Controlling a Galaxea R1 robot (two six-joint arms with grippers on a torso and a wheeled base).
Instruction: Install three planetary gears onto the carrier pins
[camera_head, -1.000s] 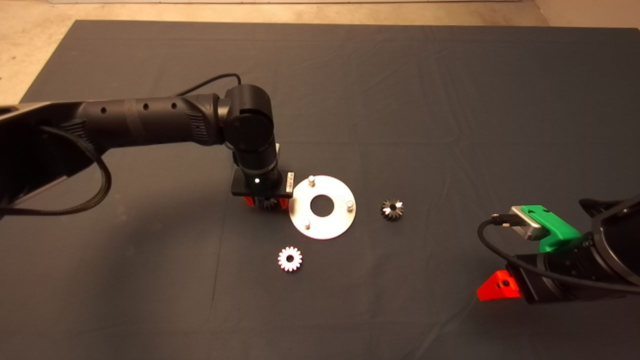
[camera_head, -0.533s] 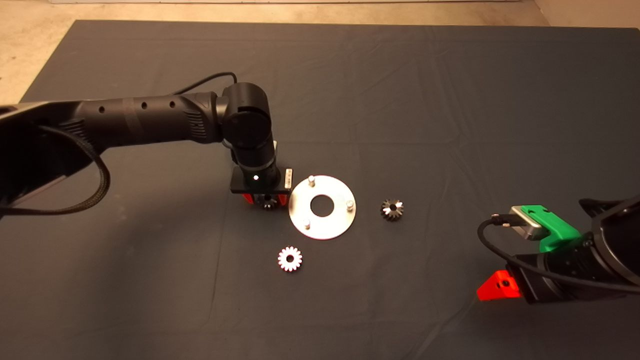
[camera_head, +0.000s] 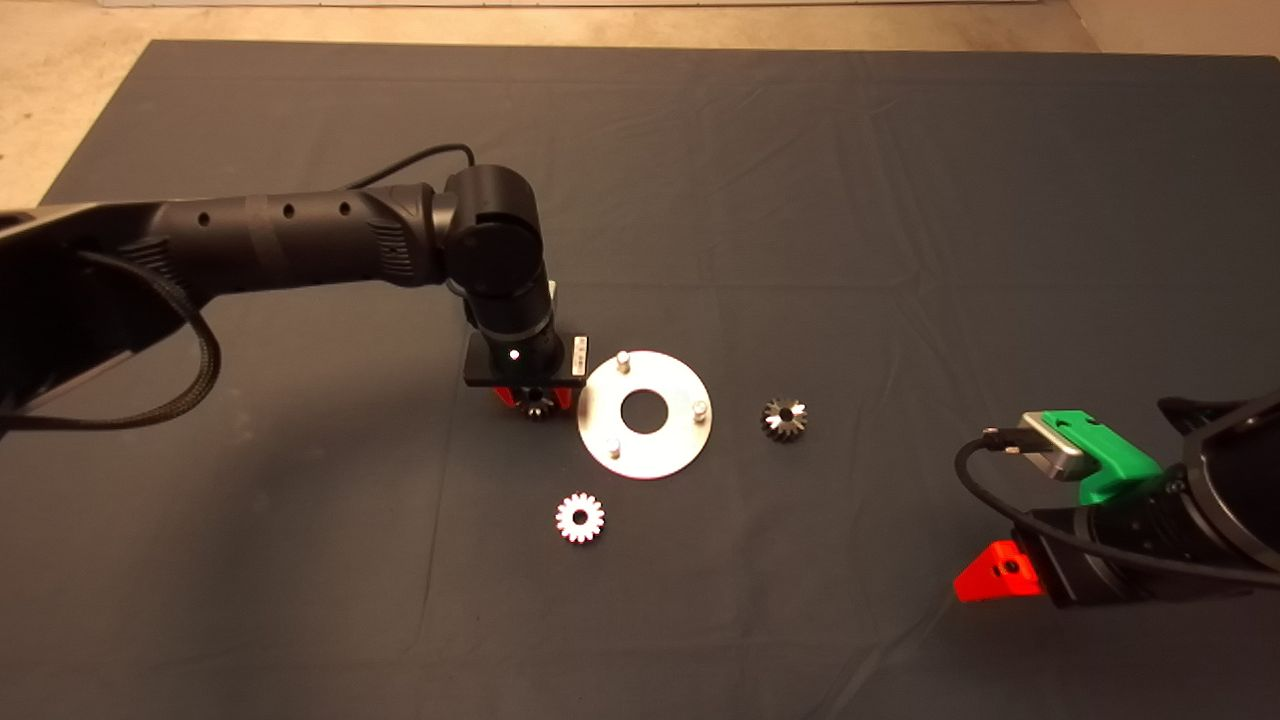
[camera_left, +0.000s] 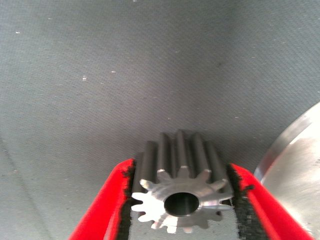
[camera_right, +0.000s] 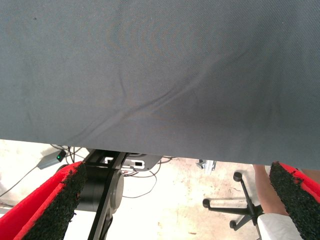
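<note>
I'm clamping 1 gear (camera_left: 181, 187) in the left gripper (camera_head: 537, 401) — jaws closed on its teeth — just beside the carrier plate (camera_head: 645, 414), all 3 pins (camera_head: 622, 359) bare. The risk I'm weighing: the bore missing a pin and the gear slipping. The right gripper (camera_right: 175, 205) is waiting at the tabletop's edge, jaws wide and empty.

The dark mat (camera_head: 800, 180) carries the silver plate (camera_head: 672, 450) and two loose gears (camera_head: 580, 518) (camera_head: 785, 418).

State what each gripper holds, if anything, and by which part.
The left gripper clamps a planetary gear across its toothed sides. The right gripper holds nothing.
</note>
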